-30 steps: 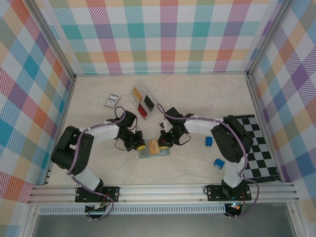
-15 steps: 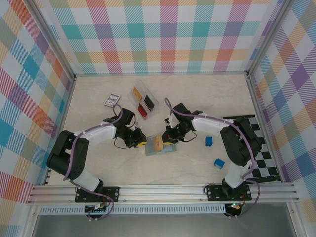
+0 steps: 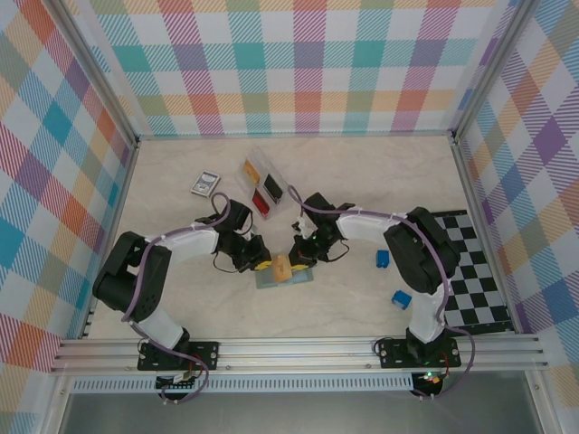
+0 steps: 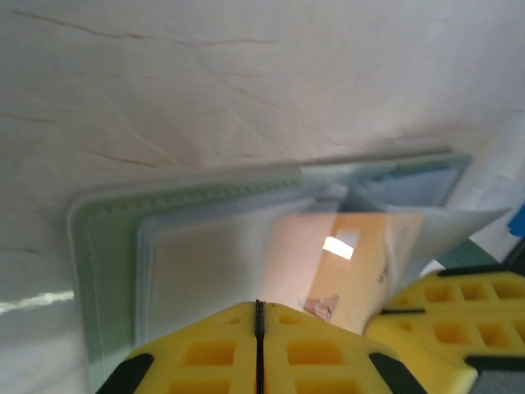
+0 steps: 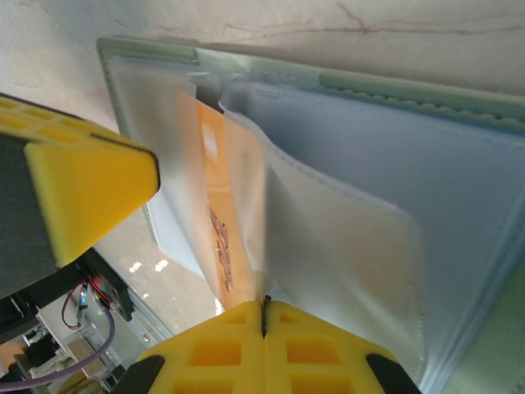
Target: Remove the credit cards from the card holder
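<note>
Card holder [image 3: 271, 282] lies open and flat on the pale table [image 3: 362, 181], just below centre of the overhead frame, with a gripper at each end.

Left gripper [image 4: 258, 305]: yellow fingers pressed tight together with the seam closed, sitting over the holder's clear left-hand pocket. Can't tell if any leaf is caught between them.

Right gripper [image 5: 264, 305]: fingers also pressed together. A pale pocket leaf and an orange card [image 5: 215, 205] both run down to the tips; can't tell which is pinched.

From above, the orange card stands tilted up off the holder near its middle, between the two grippers.

Upper left of centre: clear tray [image 3: 256, 155] holding yellow, red and dark pieces, with a picture card [image 3: 205, 183] to its left.

Right of the holder and well apart from it: two blue blocks [image 3: 383, 259], near a checkered mat [image 3: 470, 262].
</note>
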Tool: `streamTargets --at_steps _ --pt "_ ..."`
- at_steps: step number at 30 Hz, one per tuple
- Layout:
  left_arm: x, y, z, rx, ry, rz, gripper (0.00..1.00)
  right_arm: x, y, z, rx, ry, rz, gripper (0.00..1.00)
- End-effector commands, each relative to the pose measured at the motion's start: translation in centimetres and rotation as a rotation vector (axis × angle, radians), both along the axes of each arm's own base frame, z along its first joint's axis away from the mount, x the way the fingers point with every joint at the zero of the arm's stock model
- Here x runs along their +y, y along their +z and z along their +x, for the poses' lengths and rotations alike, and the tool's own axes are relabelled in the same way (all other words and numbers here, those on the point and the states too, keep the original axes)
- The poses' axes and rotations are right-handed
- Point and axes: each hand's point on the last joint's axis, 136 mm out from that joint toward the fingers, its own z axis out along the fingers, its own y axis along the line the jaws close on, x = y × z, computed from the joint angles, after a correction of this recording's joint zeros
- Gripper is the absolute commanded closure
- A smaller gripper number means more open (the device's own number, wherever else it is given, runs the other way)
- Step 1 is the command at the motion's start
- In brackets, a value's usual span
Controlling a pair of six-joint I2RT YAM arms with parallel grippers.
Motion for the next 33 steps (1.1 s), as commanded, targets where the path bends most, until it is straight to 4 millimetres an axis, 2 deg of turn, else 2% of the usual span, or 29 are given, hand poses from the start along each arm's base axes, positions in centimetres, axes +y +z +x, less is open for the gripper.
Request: streamTargets --at_steps 1,6,12,15,25,33 --pt "0.9 -1.3 -0.8 0.037 0.002 0.069 0.93 0.9 0.1 -0.3 0.029 0.025 0.024 1.0" --pt "1.7 -1.9 -1.3 0.05 0.008 0.11 0.93 1.6 0.1 -0.3 0.042 0.038 0.054 1.0" --pt "2.4 -2.3 -1.7 0.06 0.014 0.142 0.93 2.3 0.1 0.6 0.028 0.026 0.073 0.85" --pt "2.4 -2.4 -1.9 0.063 0.013 0.144 0.93 2.7 0.0 0.8 0.028 0.024 0.091 0.82" --pt "2.9 -2.1 -2.1 0.061 0.025 0.163 0.92 4.0 0.8 1.2 -0.008 0.052 0.178 0.83" --pt "3.0 -0.5 -1.5 0.011 0.031 0.166 0.8 4.2 0.7 1.1 -0.038 0.114 0.182 0.94"
